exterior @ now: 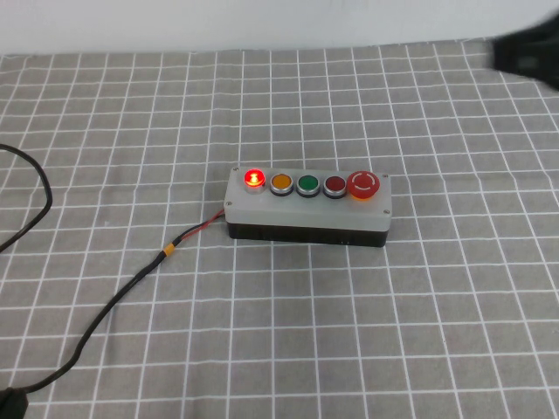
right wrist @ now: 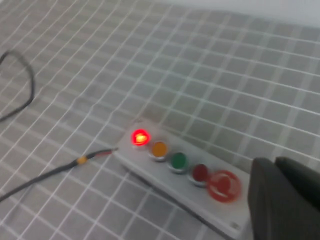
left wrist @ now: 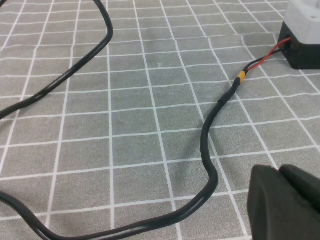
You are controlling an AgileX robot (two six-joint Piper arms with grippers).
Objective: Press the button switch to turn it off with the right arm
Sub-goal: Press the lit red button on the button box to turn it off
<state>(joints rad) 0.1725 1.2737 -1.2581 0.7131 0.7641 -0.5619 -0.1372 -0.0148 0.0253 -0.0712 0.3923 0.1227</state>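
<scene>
Hands cropped — right hand (exterior: pixel 529 56) far right, left hand (left wrist: pixel 283 204) near cable (left wrist: pixel 210 131).

Switch box (exterior: pixel 307 208) mid-table (exterior: pixel 437 332), buttons (exterior: pixel 308 185) in a row on top, cable (exterior: pixel 113 301) off its left end, left gripper (left wrist: pixel 285 205) near cable, right gripper (exterior: pixel 528 54) behind box, far right.

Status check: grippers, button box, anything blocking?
Right gripper up at far right, off the button box. Left gripper low beside the cable. Red light lit; nothing blocking.
</scene>
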